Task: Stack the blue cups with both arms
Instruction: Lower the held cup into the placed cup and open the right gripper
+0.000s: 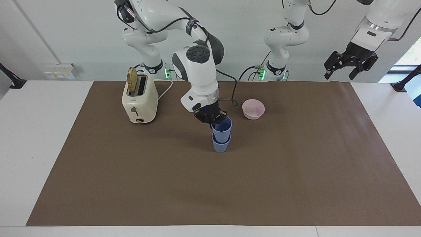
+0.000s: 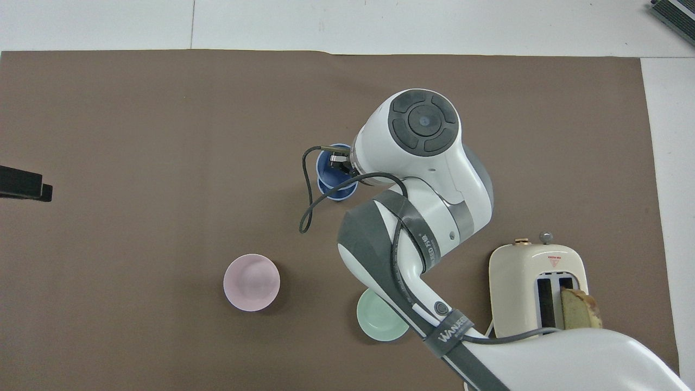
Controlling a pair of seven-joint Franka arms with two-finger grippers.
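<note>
Two blue cups stand near the middle of the brown mat. The upper blue cup [image 1: 222, 127] sits partly nested in the lower blue cup [image 1: 220, 145], which stands on the mat. My right gripper [image 1: 212, 119] is shut on the upper cup's rim, on the side toward the toaster. In the overhead view the right gripper [image 2: 340, 163] reaches into the upper cup [image 2: 327, 172], and the lower cup's rim [image 2: 337, 195] shows just under it. My left gripper [image 1: 346, 69] waits open and empty, raised high past the left arm's end of the mat; its tip shows in the overhead view [image 2: 24, 184].
A cream toaster [image 1: 139, 98] with a slice of bread in one slot stands toward the right arm's end. A pale pink bowl [image 1: 253, 109] sits beside the cups, nearer to the robots. A mint-green bowl [image 2: 377, 320] lies partly under the right arm.
</note>
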